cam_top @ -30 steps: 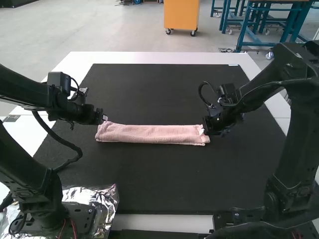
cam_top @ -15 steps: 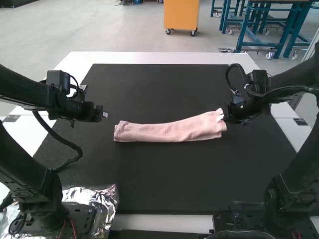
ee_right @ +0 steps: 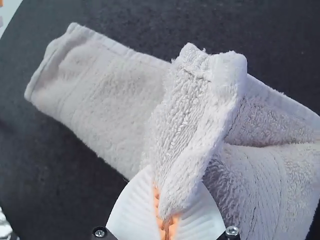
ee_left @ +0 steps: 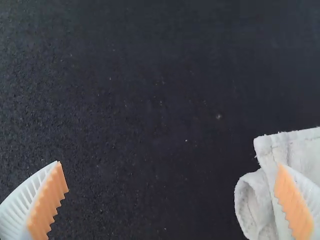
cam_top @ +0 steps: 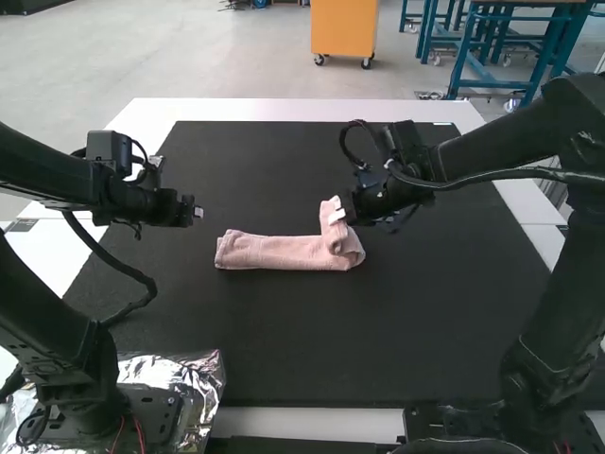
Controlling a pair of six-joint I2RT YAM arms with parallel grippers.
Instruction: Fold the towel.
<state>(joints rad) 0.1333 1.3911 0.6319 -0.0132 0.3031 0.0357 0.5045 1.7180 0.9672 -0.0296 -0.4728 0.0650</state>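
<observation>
Foil [cam_top: 194, 374], shiny and crumpled, lies at the high view's near left, by the left arm's base. Left gripper [cam_top: 197, 212] stands just beside the towel's left end, apart from it; its place is nearly unchanged from the last frame. The left wrist view shows its white ribbed fingers spread wide, with toothed orange pads [ee_left: 48, 202].

Towel [cam_top: 274, 252] lies left of centre on the black mat [cam_top: 293, 336], which has a fine-grained surface and covers much of the white table [cam_top: 302, 111]. It forms a narrow pink strip, already folded lengthwise. Its left end lies as in the last frame; its right end, then farther right, is now raised and brought inward over the strip, making the towel's outline shorter. The fabric is thick looped pile, with a flatter woven band and a rolled, rounded edge at the flap.

Right gripper [cam_top: 342, 210] is at the raised end, having moved leftward from its earlier position. It is clamped on the towel: the right wrist view shows the flap's narrow tip pinched between orange pads [ee_right: 173, 225], the white ribbed fingers bowed around it.
</observation>
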